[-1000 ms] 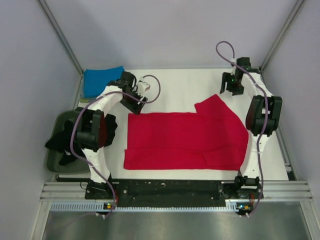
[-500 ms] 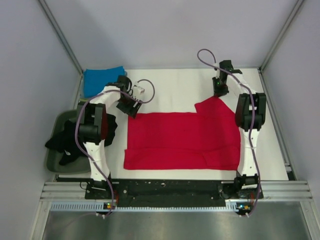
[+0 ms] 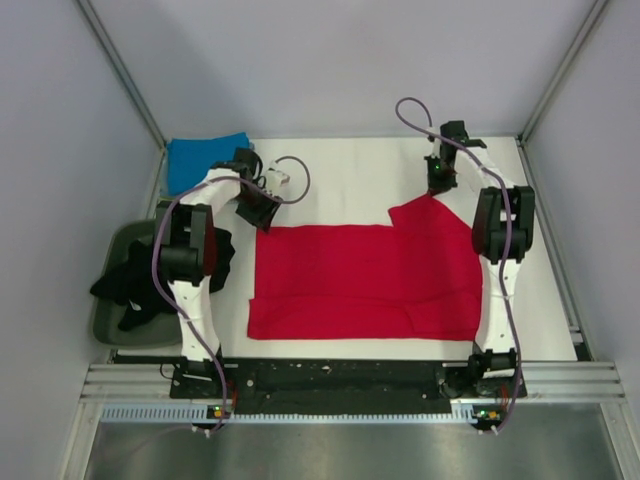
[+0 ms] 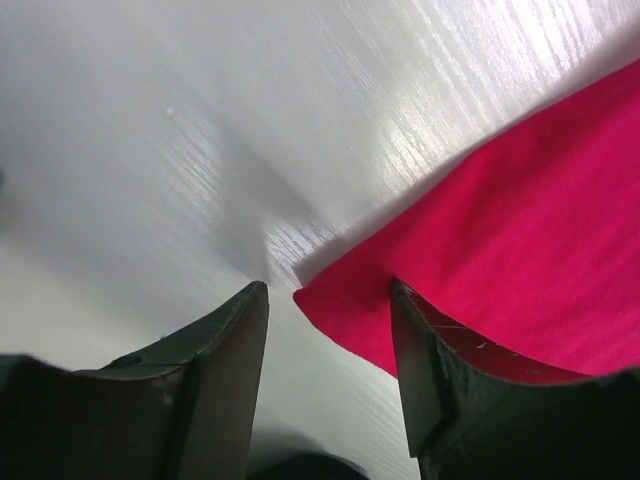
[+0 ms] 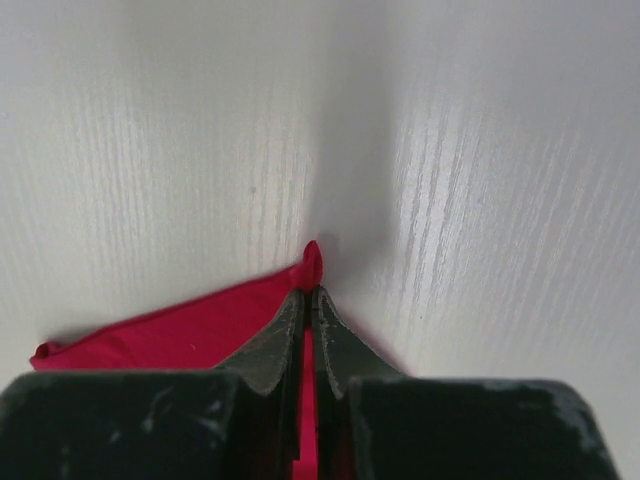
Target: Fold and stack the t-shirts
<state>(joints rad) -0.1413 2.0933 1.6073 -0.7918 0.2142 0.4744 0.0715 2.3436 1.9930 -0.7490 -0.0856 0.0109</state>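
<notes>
Tightly, R end effector (image 5: pixel 308 298) on red tee (image 3: pixel 365 280)

The top view looks down from behind; wrist views, close over the table (image 3: pixel 350 165), share its red t-shirt (image 3: pixel 370 280).

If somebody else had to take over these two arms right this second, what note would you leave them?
Right gripper: shut, pinching the red t-shirt at its far right corner.
Left gripper: open, straddling the far left corner, not yet closed.
The red shirt lies flat on the table. The blue t-shirt sits folded at the far left; the black t-shirt is heaped on the tub.
To do: fold red, then black, and stack.
</notes>
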